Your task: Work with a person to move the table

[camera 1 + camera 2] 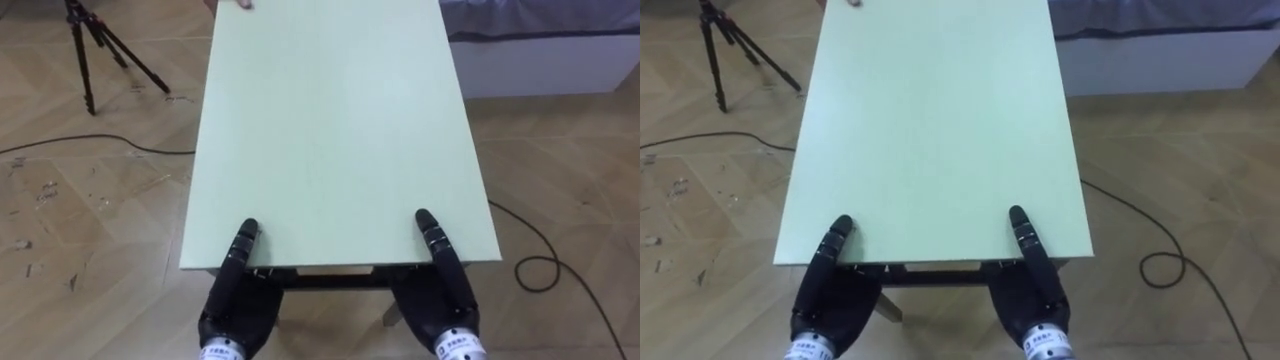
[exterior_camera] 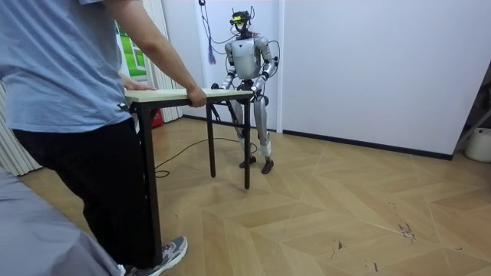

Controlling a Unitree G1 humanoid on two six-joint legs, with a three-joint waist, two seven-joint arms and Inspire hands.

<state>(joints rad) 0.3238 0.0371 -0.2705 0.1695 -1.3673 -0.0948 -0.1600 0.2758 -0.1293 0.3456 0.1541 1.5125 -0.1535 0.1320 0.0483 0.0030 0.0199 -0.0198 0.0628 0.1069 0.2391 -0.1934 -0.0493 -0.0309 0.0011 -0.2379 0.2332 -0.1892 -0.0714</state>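
Before the robot, the table (image 1: 335, 130) runs lengthwise away toward a person (image 2: 77, 115), while left hand (image 1: 235, 308) and right hand (image 1: 445, 305) pinch its near short end.

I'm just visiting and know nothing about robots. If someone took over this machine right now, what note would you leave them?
Left hand: at the near edge of the table, left corner, reaching partly under the top; grip can't be confirmed.
Right hand: same, at the right corner.
Person: holds the far end, one hand on top.
Done: both ends are taken up.
Left: carry it together; the destination isn't shown. Mind the tripod beside the far left corner.
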